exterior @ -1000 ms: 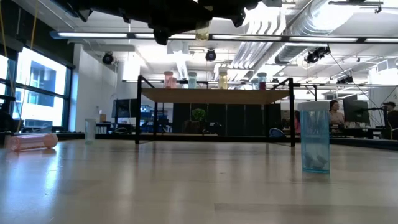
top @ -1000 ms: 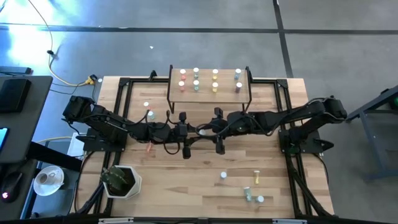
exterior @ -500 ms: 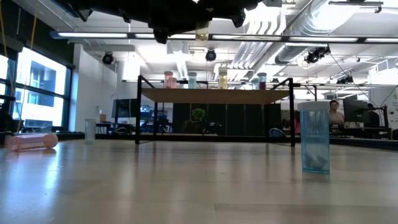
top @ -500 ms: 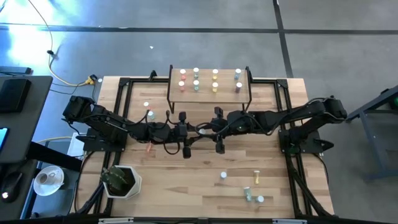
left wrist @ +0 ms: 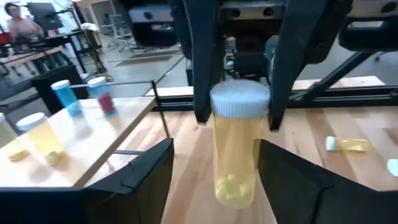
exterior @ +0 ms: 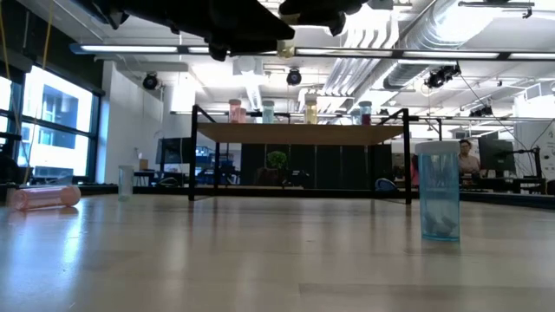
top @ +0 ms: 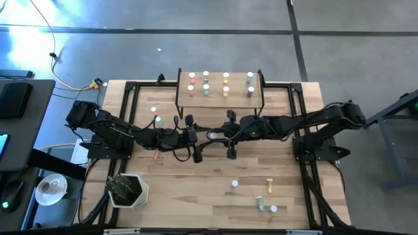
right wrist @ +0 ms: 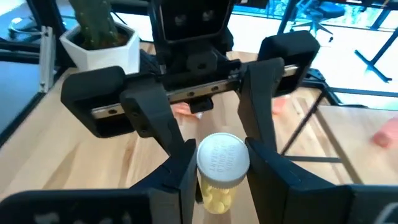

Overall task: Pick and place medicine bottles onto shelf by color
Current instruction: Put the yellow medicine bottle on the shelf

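Note:
A yellow medicine bottle point(left wrist: 235, 155) with a white cap hangs in the air over the table's middle, just in front of the shelf point(top: 221, 85). My right gripper point(right wrist: 221, 163) is shut on it. My left gripper point(left wrist: 214, 152) faces it from the table's left and is open, one finger on either side of the bottle's body, apart from it. On the shelf stand pink, green, yellow and blue bottles in columns point(top: 206, 83). Loose bottles point(top: 261, 203) are on the near right of the table, and others point(top: 157, 121) on the left. My right gripper pinches the yellow bottle's white cap point(right wrist: 222, 155) between its two fingers point(left wrist: 202, 74), on two opposite sides of the cap. The fingers come from the table's right, slanting a little downward. The bottle hangs upright below the cap, lifted clear of the table.
A white pot with a green plant point(top: 127, 190) stands at the near left corner. A blue bottle point(exterior: 438, 191) stands upright and a pink one point(exterior: 43, 198) lies on its side. Black frame rails point(top: 302, 156) run along the table's sides.
My left gripper has opened and let go of the yellow bottle, turning slightly at the wrist while staying in place. The bottle remains in the air in my right gripper, which has kept still.

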Available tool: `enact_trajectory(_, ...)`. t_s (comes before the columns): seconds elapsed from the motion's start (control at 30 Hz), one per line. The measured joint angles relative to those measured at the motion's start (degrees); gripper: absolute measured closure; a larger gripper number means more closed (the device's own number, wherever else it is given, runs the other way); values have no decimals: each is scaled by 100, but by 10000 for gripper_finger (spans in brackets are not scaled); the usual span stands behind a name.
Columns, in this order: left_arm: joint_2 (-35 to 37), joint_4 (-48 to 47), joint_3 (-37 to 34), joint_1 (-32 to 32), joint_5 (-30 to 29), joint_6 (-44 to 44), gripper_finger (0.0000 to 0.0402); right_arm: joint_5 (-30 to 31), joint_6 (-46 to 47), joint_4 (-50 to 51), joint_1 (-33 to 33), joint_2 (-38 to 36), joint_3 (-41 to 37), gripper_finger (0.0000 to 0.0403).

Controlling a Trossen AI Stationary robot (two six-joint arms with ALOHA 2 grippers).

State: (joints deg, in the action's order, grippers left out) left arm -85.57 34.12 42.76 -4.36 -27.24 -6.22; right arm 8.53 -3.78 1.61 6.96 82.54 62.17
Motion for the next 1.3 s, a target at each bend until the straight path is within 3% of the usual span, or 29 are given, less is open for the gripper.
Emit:
enact_trajectory(0.57, 447, -180, 2, 26, -64, -151, 176, 84, 29, 26, -634, -544, 0, 299)
enact_trajectory(1.07, 1289, -1303, 2, 22, -46, -151, 176, 163, -166, -322, -1961, -949, 2, 299)
enact_trajectory(1.3, 1605, -1698, 2, 22, 89, -99, 176, -283, -101, -377, -2773, -949, 2, 299)
